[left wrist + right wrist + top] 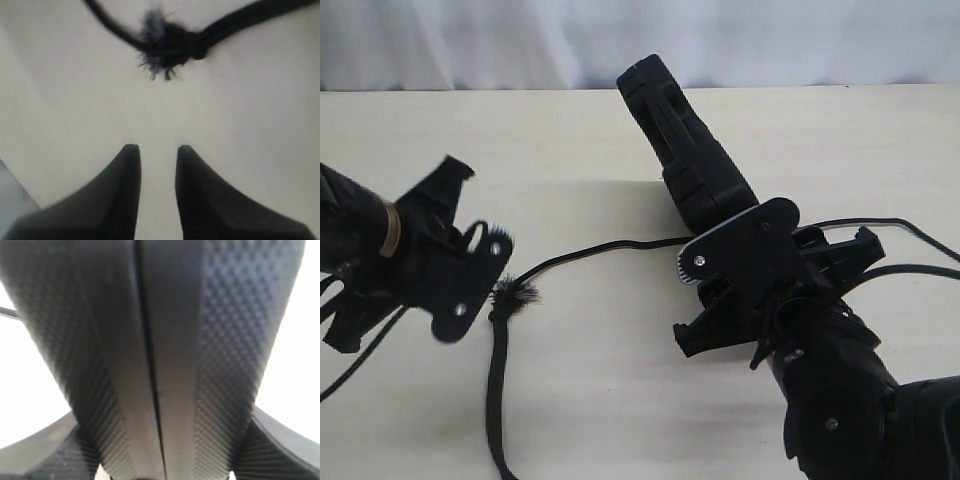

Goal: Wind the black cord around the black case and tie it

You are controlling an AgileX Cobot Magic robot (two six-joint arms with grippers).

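Just now the left gripper point(157, 150), half open and empty, faces the black cord point(165, 42) lying crosswise just ahead; the right gripper point(735, 250) apparently clamps the tilted black case point(685, 150), far centre.

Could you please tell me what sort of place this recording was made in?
Probably a robot lab test bench: a cream table against a plain white backdrop, with a left arm and right arm, plus a black case and black cord.

one black cord point(570, 257), one black case point(685, 150), two grippers point(480, 280) point(720, 240)
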